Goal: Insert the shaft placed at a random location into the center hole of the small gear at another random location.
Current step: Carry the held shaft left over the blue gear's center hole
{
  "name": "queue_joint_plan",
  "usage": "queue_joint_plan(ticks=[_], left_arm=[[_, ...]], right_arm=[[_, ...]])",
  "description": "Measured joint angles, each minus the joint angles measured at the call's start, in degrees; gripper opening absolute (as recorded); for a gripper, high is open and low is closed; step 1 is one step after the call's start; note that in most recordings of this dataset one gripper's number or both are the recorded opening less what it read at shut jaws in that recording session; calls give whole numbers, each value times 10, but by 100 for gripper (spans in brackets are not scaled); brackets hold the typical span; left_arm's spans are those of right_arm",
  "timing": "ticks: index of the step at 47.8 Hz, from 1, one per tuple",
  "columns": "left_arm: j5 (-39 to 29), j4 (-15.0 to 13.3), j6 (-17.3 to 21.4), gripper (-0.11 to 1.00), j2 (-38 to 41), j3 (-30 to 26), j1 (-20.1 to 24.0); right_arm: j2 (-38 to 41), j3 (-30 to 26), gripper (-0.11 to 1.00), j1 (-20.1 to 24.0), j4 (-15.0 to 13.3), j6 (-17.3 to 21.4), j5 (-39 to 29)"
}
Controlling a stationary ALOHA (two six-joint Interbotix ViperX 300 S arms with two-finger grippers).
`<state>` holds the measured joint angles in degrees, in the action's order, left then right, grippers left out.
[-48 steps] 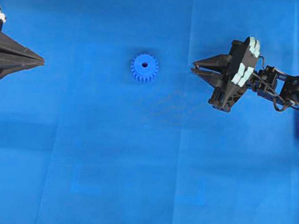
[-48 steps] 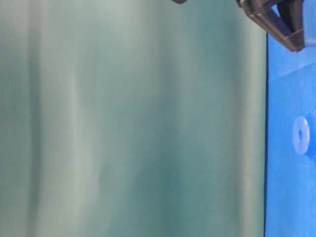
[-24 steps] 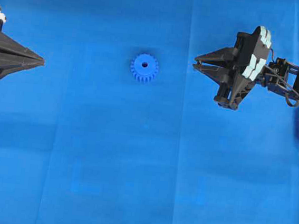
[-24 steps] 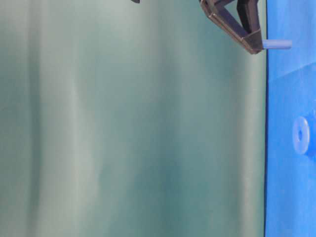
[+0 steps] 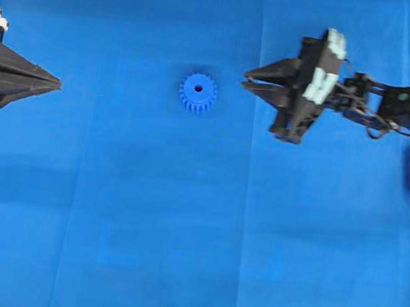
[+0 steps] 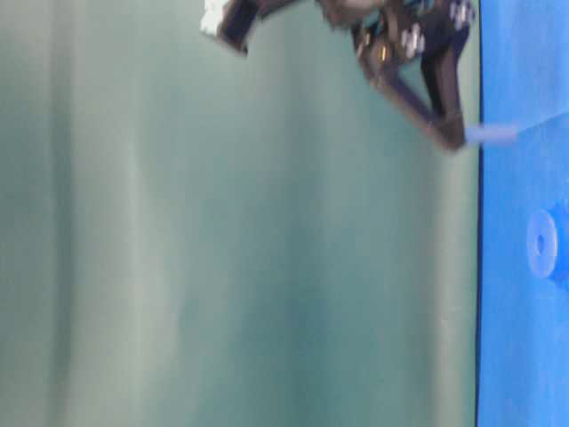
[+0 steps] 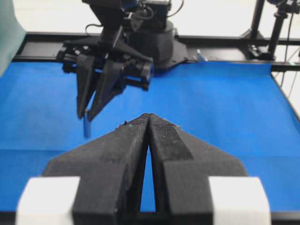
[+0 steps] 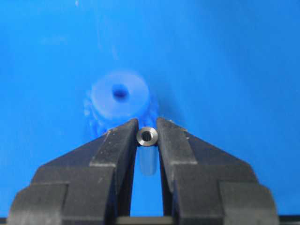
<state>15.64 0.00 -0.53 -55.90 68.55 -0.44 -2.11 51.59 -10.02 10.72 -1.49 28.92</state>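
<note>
Overhead: right gripper (image 5: 246,80) near small gear (image 5: 198,92), pin hidden, wrist cam: shaft (image 8: 147,136) pinched at fingertips, centre hole (image 8: 120,92) just beyond, left gripper (image 5: 58,81) closed, empty, far off.

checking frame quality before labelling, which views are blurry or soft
Table-level view: right gripper and the shaft it holds are motion-smeared. Overhead view: right gripper slightly smeared, small gear crisp. Right wrist view: gear soft, shaft end sharp.

No readable txt, labels, nos. or signs in any view
</note>
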Motion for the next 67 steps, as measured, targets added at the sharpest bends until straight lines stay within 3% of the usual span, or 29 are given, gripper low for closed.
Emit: queue_joint_plan(ticks=[12,21,67], left_arm=[[0,0,-2,0,-1,0,0],[0,0,-2,0,0,0,0],[0,0,-2,0,0,2,-1]], right_arm=[[69,-103,3,5,-11,-11,-33],[101,-142,3,8,-12,-17,-47],[113,-134,3,9,-5,-17,-41]])
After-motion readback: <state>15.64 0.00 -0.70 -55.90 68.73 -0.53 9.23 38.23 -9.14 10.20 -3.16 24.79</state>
